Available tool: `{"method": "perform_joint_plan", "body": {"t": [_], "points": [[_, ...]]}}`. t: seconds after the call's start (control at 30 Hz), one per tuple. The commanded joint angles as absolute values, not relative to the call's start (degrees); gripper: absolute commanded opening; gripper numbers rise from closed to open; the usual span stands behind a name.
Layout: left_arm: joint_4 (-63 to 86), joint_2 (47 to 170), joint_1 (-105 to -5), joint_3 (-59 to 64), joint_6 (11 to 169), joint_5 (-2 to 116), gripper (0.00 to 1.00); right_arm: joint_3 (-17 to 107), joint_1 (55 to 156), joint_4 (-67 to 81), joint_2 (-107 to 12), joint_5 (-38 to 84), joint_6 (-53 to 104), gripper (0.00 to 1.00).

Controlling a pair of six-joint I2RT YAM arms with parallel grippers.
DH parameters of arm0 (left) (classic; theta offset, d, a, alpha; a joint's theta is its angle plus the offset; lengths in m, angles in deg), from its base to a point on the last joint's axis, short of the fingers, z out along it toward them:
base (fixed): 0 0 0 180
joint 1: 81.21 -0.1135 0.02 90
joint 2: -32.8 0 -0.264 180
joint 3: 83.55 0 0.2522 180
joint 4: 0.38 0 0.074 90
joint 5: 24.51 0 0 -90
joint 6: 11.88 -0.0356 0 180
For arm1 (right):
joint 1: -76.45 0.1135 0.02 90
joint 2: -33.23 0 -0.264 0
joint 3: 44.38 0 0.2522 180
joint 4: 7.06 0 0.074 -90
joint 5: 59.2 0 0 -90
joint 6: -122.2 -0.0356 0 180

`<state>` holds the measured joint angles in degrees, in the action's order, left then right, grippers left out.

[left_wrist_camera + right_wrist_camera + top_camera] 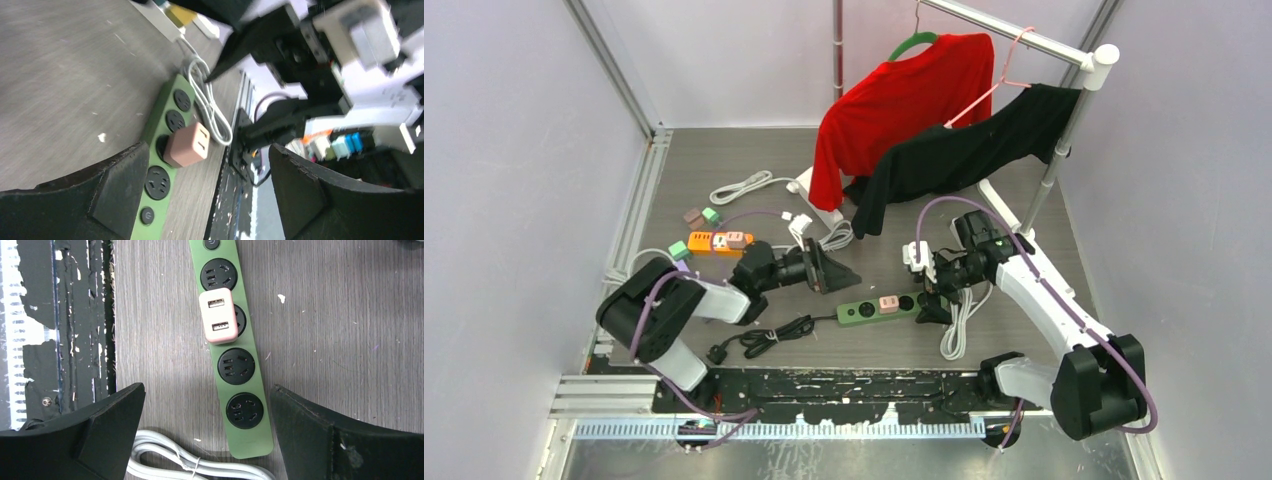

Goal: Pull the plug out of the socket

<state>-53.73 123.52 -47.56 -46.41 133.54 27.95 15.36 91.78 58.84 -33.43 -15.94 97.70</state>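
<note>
A green power strip lies near the table's front edge with a pink plug in one of its sockets. My left gripper is open and empty, above and left of the strip. In the left wrist view the plug and strip sit between the open fingers, near the left one; the gripper touches neither. My right gripper is open and empty over the strip's right end. In the right wrist view the strip's end lies between the spread fingers and the plug sits farther up; the gripper touches nothing.
A bundled white cable lies by the strip's right end. A black cable lies front left. An orange power strip, small adapters and a white strip sit behind. A rack holds a red shirt and a black shirt.
</note>
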Motion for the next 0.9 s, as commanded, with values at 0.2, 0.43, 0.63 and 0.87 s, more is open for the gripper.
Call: {"method": "perform_joint_plan", "body": {"t": [0.2,0.43,0.63,0.87], "points": [[-7.5,109.3,-19.3,-34.9,83.6,62.5,0.97,16.4,91.2,60.1,-33.4,-16.8,100.9,1.00],[-7.5,110.7,-19.1,-33.1,83.9,58.5,1.00,16.7,91.2,60.8,-33.5,-16.4,101.6,1.00],[-10.9,111.7,-19.1,-33.1,81.5,58.6,0.98,16.8,91.1,59.6,-33.4,-14.9,100.2,1.00],[-15.8,114.5,-19.0,-35.9,72.4,56.1,0.91,15.3,91.4,57.8,-33.9,-19.7,99.9,1.00]]}}
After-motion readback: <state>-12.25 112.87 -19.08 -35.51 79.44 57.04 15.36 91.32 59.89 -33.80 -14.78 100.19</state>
